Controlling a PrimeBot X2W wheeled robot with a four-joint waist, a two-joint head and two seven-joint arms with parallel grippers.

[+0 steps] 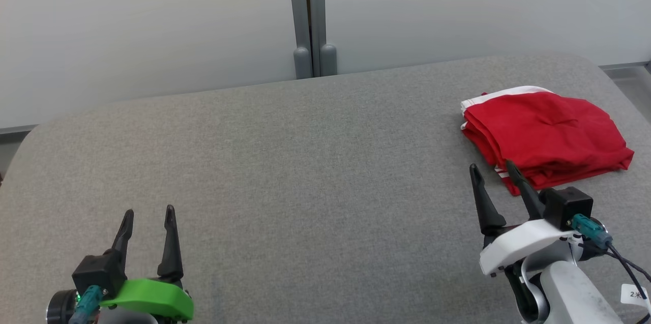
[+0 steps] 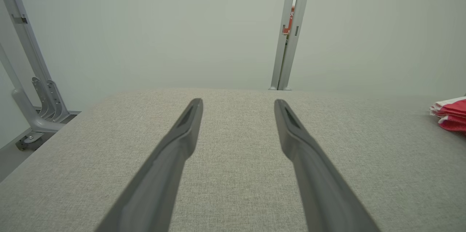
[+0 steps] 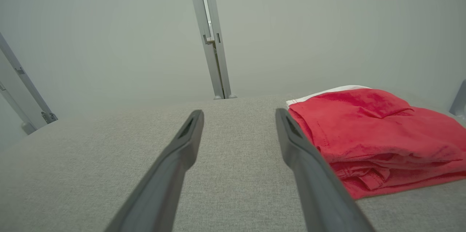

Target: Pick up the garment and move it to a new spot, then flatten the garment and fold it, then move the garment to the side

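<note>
A red garment (image 1: pixel 546 136) with white trim lies folded in a neat stack at the table's far right; it also appears as the garment (image 3: pixel 378 137) and the garment (image 2: pixel 451 115). My right gripper (image 1: pixel 492 167) hovers open just in front of its near left corner, empty, the right finger close beside the fabric edge in the right wrist view, gripper (image 3: pixel 238 113). At the lower left my left gripper (image 1: pixel 149 212) stands open with nothing between its fingers, far from the garment, over bare cloth, gripper (image 2: pixel 238 101).
The grey fabric-covered table (image 1: pixel 285 161) has rounded far corners. Behind it stand pale wall panels joined by a grey post (image 1: pixel 310 19). A metal frame leg with a caster (image 2: pixel 32 115) stands off the table's left side.
</note>
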